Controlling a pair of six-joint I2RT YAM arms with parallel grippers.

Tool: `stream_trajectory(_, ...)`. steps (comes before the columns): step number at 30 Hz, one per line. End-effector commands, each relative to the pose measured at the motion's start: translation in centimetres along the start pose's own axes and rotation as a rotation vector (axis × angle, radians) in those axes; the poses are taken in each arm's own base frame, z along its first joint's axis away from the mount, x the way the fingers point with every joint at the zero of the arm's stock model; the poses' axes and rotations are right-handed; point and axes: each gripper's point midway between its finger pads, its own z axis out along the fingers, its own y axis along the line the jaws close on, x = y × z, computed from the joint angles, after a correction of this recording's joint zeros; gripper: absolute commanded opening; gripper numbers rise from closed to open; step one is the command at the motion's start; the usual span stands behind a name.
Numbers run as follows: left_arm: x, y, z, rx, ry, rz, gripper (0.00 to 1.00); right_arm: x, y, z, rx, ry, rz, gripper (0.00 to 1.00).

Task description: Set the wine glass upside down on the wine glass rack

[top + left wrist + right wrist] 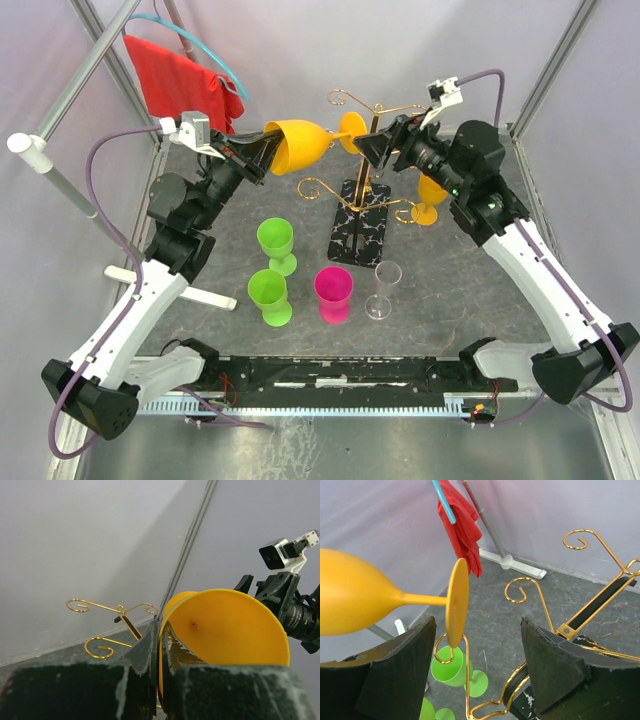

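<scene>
While the left gripper [258, 152] is clamped tight on the bowl rim of the yellow wine glass [297, 145], the glass lies on its side in the air beside the wine glass rack [362, 235], its foot near the rack's top arms; the right gripper [368, 147] gapes wide there, a finger either side of the foot (seemingly not touching it); in front of the rack's base stand two green glasses [275, 240], a pink glass [333, 288] and a clear glass [385, 285].
</scene>
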Motion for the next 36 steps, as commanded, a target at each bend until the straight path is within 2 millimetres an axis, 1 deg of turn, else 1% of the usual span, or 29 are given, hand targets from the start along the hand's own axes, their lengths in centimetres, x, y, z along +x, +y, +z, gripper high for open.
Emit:
stream_trajectory(1,-1.5,-0.5,0.3,0.009,-0.068,-0.009,0.03,-2.0,1.5,0.4,0.006,-0.059,-0.090,0.75)
stream_trajectory(4,-0.9,-0.3,0.4,0.005,-0.054,-0.013,0.03,-1.6,2.0,0.8,0.003,-0.045,-0.106,0.70)
stream_trajectory(9,-0.7,-0.1,0.3,-0.005,-0.050,-0.007,0.03,-1.0,2.1,1.2,0.023,-0.025,-0.127,0.67)
stream_trajectory(11,-0.8,0.0,0.0,-0.014,-0.059,0.004,0.03,-1.3,1.2,0.8,0.096,-0.022,-0.096,0.67)
stream_trajectory(13,-1.2,0.1,-0.5,-0.016,-0.096,0.015,0.03,-1.6,-0.6,-0.3,0.227,-0.023,-0.029,0.67)
stream_trajectory(15,-1.8,0.1,-1.2,-0.013,-0.156,0.020,0.03,-1.7,-1.6,-1.4,0.316,-0.034,0.053,0.69)
stream_trajectory(16,-2.0,0.2,-1.5,-0.013,-0.187,0.022,0.03,-1.8,-1.7,-1.8,0.333,-0.044,0.097,0.70)
stream_trajectory(17,-1.7,0.5,-1.9,-0.017,-0.209,0.022,0.03,-1.8,-1.6,-2.0,0.333,-0.054,0.136,0.72)
stream_trajectory(18,-2.3,0.4,-2.3,-0.007,-0.258,0.026,0.03,-2.0,-1.1,-2.1,0.318,-0.065,0.179,0.73)
stream_trajectory(20,-2.6,0.7,-3.1,-0.007,-0.325,0.034,0.03,-2.3,-0.1,-2.0,0.278,-0.080,0.267,0.74)
stream_trajectory(23,-2.8,0.6,-4.5,0.011,-0.443,0.063,0.03,-2.9,2.1,-1.4,0.180,-0.089,0.389,0.74)
stream_trajectory(24,-3.3,0.6,-5.2,0.016,-0.505,0.066,0.03,-3.0,2.7,-1.1,0.149,-0.089,0.429,0.74)
stream_trajectory(26,-3.4,0.6,-6.2,0.024,-0.578,0.074,0.03,-3.0,4.0,-0.7,0.085,-0.084,0.505,0.74)
stream_trajectory(30,-2.7,-0.1,-5.9,0.024,-0.594,0.132,0.03,-2.9,5.9,-0.1,-0.014,-0.076,0.612,0.73)
stream_trajectory(33,-2.3,-0.7,-5.7,0.013,-0.607,0.178,0.03,-2.9,6.8,0.0,-0.038,-0.071,0.627,0.73)
stream_trajectory(36,-1.9,-1.0,-5.5,-0.009,-0.611,0.219,0.03,-2.8,7.7,0.2,-0.062,-0.065,0.637,0.73)
